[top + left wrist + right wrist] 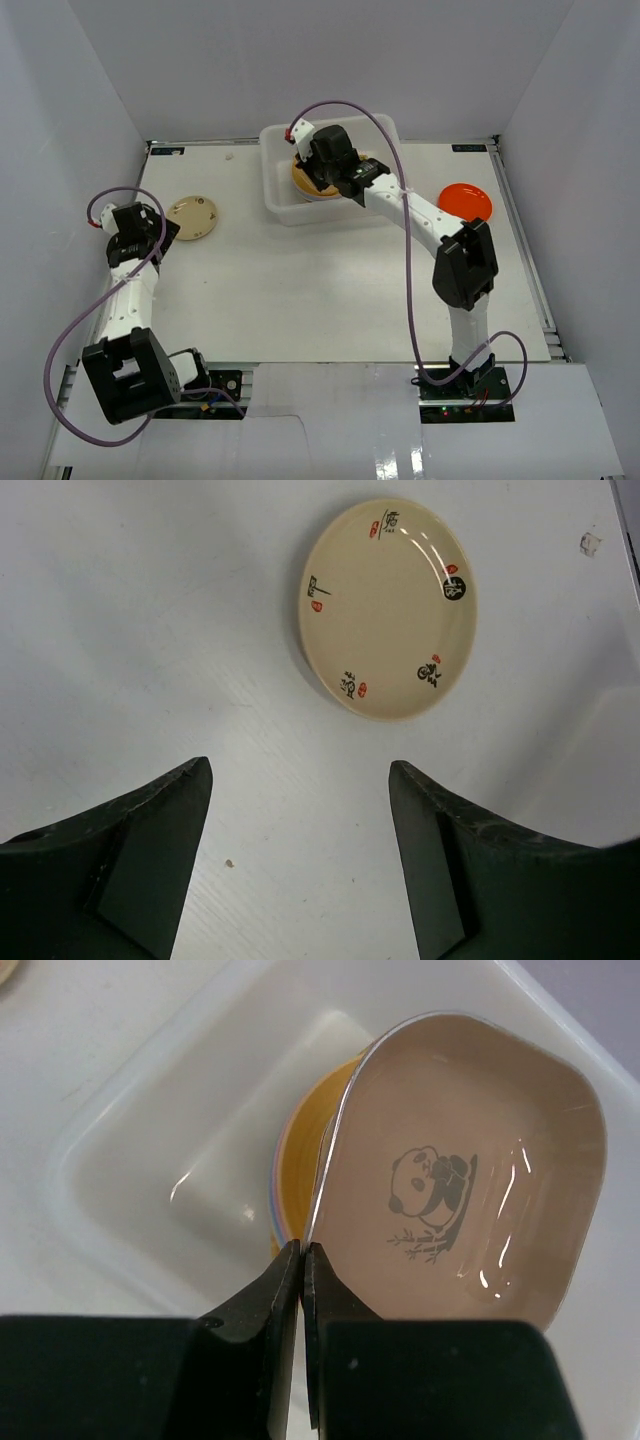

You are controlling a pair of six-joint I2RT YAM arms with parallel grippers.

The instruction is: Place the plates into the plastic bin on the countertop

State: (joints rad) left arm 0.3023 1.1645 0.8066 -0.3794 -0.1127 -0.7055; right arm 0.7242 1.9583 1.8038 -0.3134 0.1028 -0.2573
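The white plastic bin stands at the back middle of the countertop. My right gripper reaches into it. In the right wrist view it is shut on the rim of a beige plate with a panda drawing, held tilted over a yellow plate stack in the bin. A cream plate with small marks lies at the left. My left gripper is open and empty just short of it. An orange plate lies at the right.
Grey-white enclosure walls close in the table on three sides. A small white scrap lies near the back left edge beyond the cream plate. The right arm stretches across the table's right half.
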